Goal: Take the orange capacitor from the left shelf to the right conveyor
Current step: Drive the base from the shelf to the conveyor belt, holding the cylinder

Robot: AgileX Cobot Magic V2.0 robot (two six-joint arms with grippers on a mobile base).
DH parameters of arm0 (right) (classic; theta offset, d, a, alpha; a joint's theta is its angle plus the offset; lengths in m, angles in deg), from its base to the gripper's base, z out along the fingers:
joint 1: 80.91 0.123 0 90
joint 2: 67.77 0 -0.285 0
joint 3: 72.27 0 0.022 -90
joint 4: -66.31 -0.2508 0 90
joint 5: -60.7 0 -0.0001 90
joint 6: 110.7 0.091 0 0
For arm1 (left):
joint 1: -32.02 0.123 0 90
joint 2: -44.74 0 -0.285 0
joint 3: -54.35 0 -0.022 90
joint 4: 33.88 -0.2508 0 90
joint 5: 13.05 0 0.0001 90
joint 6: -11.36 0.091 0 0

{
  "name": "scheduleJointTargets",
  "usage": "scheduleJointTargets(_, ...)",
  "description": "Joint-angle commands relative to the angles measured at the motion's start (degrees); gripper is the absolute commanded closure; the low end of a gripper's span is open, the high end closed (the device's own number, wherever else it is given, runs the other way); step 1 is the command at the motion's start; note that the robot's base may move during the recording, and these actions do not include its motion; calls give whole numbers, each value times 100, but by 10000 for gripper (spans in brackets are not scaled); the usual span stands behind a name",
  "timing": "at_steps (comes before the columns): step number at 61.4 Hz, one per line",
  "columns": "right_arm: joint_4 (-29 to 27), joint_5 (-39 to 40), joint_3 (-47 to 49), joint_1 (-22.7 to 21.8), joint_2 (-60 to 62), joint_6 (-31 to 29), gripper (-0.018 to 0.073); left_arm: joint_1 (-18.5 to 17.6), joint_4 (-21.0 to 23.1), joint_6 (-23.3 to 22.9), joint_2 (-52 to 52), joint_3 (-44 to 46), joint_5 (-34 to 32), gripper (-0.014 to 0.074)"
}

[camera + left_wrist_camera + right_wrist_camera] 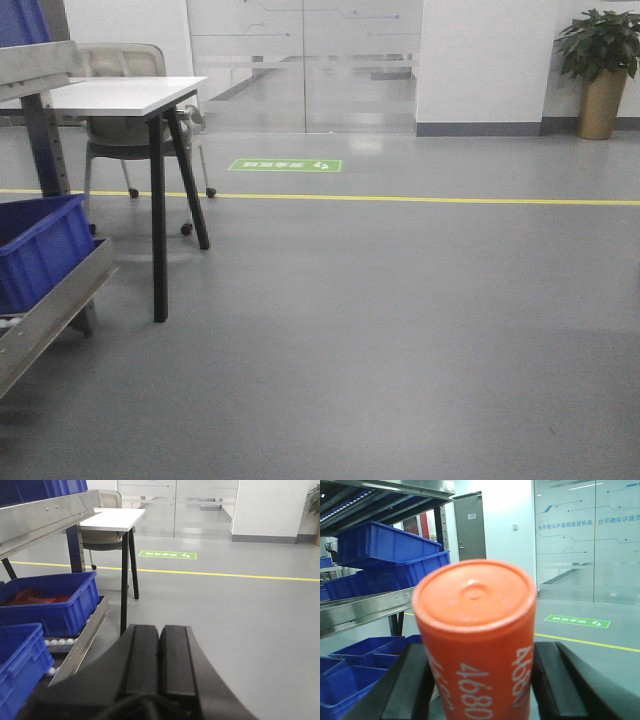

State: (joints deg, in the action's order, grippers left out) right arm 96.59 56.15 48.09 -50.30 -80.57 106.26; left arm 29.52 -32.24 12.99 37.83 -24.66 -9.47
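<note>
The orange capacitor (477, 640) is pinched by the right gripper (481, 652), one black finger (407, 685) being pressed against each side of it. Its round capped end is turned toward the right wrist camera, and "4680" is printed in white down its side. It is held off any surface; what lies directly beneath it cannot be seen.

Behind it, on that view's left side, the shiny front lip of the left shelf (365, 611) is seen running at a slant. Blue bins (380, 542) are stacked on the rack above that lip, and more are set below it. Farther back a grey door (470, 527) and a glass wall (587, 535) are shown.

The left gripper (160, 630) is pressed together with nothing between its fingers and is held above the grey floor (240, 620). To its side, a blue bin of red parts (55, 605) is seated at the rack's lower front edge, with the steel shelf lip above it.

In the front view, a white table (125, 95) on black legs is placed just beside the rack, and a chair (125, 60) is tucked behind it. A yellow line (400, 198) is drawn across the floor, a green floor sign (285, 165) is fixed beyond it, and a potted plant (600, 60) is set in the far right corner.
</note>
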Motion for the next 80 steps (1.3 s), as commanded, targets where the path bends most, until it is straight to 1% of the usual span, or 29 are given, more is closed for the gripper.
scheduleJointTargets(1, 102, 455, 181, -4, -99, -18, 509, -26, 34, -23, 55, -150, -514, 722)
scheduleJointTargets(80, 102, 455, 181, -4, -99, -18, 509, -26, 34, -23, 55, -150, -514, 722)
